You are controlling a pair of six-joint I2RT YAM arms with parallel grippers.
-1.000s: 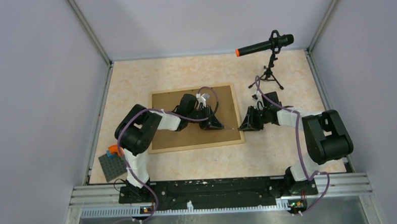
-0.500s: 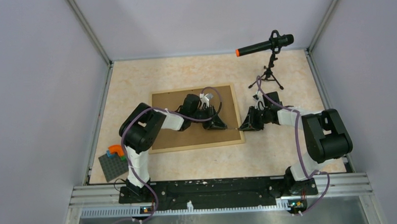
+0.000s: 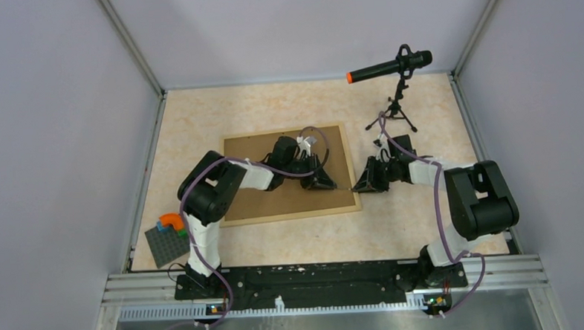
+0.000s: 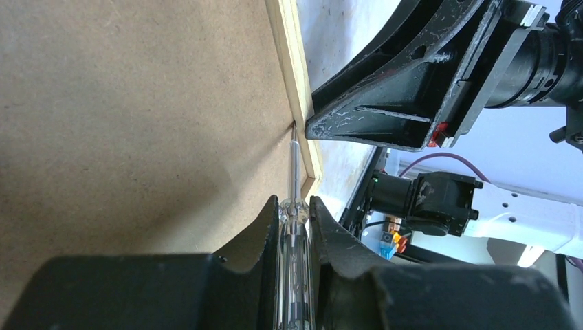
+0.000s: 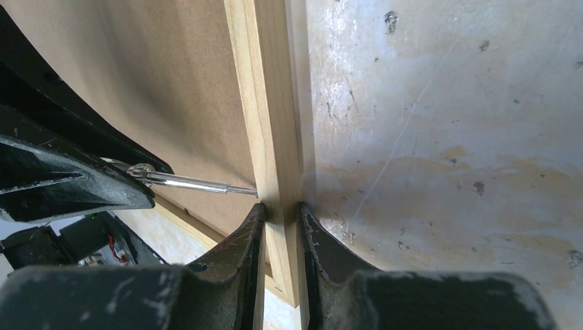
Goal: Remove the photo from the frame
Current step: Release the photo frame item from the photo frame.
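Left gripper [image 4: 295, 213] pinches a screwdriver [image 4: 293, 161], its tip against the right rail of the frame [image 5: 268, 103]. Right gripper [image 5: 280, 214] clamps that rail. A slipping tip could gouge the wood.

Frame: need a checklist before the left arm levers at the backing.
1. frame lying back side up, backing board exposed: ok.
2. left gripper shut on the screwdriver, handle seated in the grip: ok.
3. Screwdriver tip at the seam between board and wood rail: ok.
4. right gripper pinching the frame's right rail, a finger on each side: ok.
5. Clips or tabs holding the board released: cannot tell, none visible.
6. photo under the board: cannot tell, hidden.
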